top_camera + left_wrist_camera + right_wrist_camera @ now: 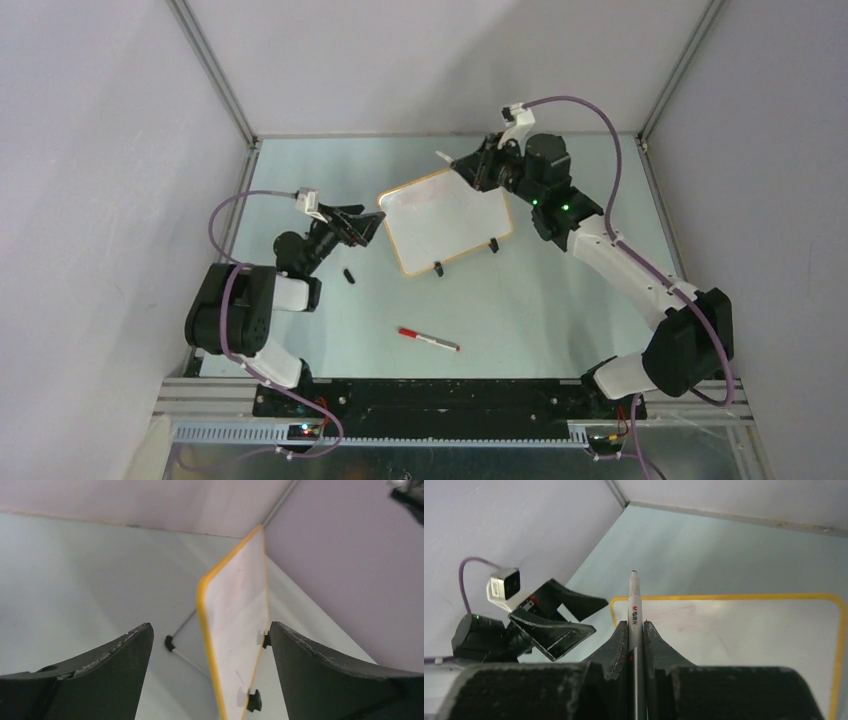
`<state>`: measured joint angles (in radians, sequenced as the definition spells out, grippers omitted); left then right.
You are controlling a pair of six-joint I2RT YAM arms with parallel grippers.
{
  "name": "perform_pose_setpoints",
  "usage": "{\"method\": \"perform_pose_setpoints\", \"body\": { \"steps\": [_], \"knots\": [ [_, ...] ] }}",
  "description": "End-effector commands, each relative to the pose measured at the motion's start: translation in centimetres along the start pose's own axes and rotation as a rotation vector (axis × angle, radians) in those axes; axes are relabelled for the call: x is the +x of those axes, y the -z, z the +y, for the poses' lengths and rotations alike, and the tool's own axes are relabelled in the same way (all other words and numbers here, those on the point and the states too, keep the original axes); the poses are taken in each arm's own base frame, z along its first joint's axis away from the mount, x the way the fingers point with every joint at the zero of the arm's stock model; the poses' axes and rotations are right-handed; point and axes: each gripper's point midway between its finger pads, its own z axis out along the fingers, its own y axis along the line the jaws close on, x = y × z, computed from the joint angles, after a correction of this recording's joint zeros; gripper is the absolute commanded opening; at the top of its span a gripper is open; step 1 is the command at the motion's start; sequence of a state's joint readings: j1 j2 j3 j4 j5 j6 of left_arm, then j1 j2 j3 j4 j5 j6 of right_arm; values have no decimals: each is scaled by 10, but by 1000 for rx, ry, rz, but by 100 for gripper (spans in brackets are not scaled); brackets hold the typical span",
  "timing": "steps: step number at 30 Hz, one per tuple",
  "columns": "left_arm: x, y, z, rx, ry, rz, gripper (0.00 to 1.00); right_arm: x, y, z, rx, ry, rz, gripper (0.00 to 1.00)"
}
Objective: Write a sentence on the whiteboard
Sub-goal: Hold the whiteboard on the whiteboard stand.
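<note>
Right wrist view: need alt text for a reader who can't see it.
The right hand is shut on a white marker, tip pointing away over the corner of a yellow-framed whiteboard that shows no lettering, only faint smudges. The left hand stands open at the left, beside that corner.

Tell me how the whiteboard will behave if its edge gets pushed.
The whiteboard looks thin and rigid, so it would probably slide or pivot as one piece. Its glossy face seems slippery. With only two small clip feet in front and a wire prop behind, it may tip easily.
</note>
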<state>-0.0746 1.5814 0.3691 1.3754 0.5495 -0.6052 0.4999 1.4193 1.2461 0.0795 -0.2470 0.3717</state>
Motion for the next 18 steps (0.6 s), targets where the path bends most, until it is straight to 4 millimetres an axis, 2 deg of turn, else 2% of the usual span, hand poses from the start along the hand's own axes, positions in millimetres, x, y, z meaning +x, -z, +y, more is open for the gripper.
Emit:
{"method": "perform_pose_setpoints", "body": {
  "steps": [1,4,7,18],
  "knots": [
    [-14,-5,-35,177,-54,-34,93,12,-15,21,-34,67,11,0],
    [1,-10,-35,184,-37,0,90,29,-23,28,-47,73,42,0],
    [6,-13,-36,189,-24,12,87,39,-29,33,-40,93,52,0],
    [20,-23,-23,183,10,52,72,58,-36,39,-45,108,93,0]
  ]
}}
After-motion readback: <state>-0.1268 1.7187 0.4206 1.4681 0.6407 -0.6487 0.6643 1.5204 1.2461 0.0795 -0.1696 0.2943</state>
